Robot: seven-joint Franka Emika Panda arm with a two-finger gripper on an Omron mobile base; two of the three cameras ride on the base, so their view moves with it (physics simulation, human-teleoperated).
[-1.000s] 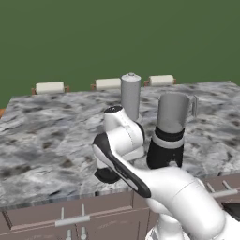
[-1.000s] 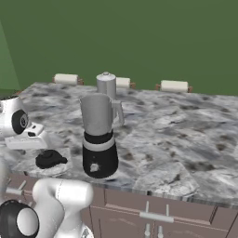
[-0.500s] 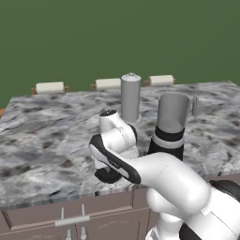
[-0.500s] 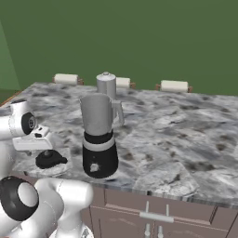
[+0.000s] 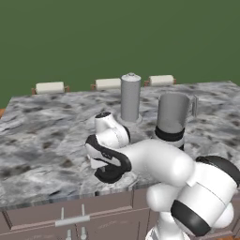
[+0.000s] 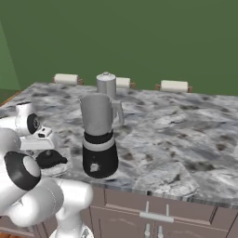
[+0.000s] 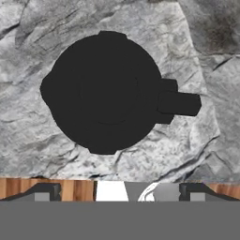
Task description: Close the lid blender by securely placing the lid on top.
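We see the lid (image 7: 107,93) lying flat on the marble table (image 7: 197,42) at the centre of the hand view, its tab pointing to the right of the frame. Our hand (image 7: 120,192) hangs above it, fingertips (image 7: 44,191) spread wide at the lower edge, gripping nothing. In the right base view the lid (image 6: 50,159) sits at the lower left, near the table's front edge, just left of the uncovered blender (image 6: 99,135).
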